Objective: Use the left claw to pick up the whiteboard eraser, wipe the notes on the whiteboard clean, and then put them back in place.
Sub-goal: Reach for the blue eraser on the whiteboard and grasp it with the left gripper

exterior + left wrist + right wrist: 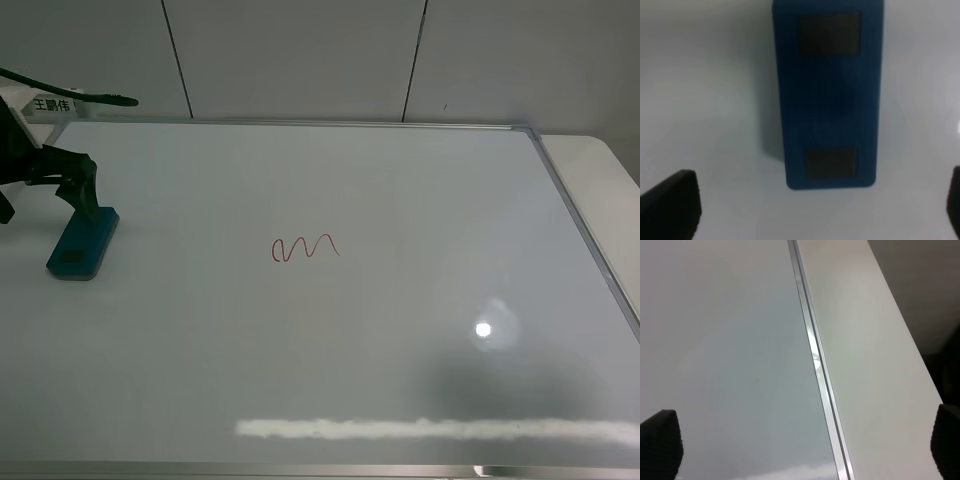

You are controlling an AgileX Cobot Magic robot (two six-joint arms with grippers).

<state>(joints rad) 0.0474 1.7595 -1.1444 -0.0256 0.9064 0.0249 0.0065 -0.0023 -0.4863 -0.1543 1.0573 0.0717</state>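
Note:
The teal-blue whiteboard eraser (82, 243) lies flat near the left edge of the whiteboard (400, 200). The left claw (55, 200) hovers just above the eraser's far end, jaws spread wide and empty. In the left wrist view the eraser (829, 95) lies lengthwise ahead of the open gripper (812, 207), with one fingertip (671, 202) at each lower corner. The red wavy notes (305, 247) sit near the board's middle, to the right of the eraser. The right gripper (803, 440) is open and empty over the board's right edge; it is out of the high view.
The board's silver frame (580, 230) runs along its right side, and it also shows in the right wrist view (815, 365). A white tabletop strip (605, 180) lies beyond it. A white label tag (50, 103) hangs on the left arm. Grey wall panels stand behind.

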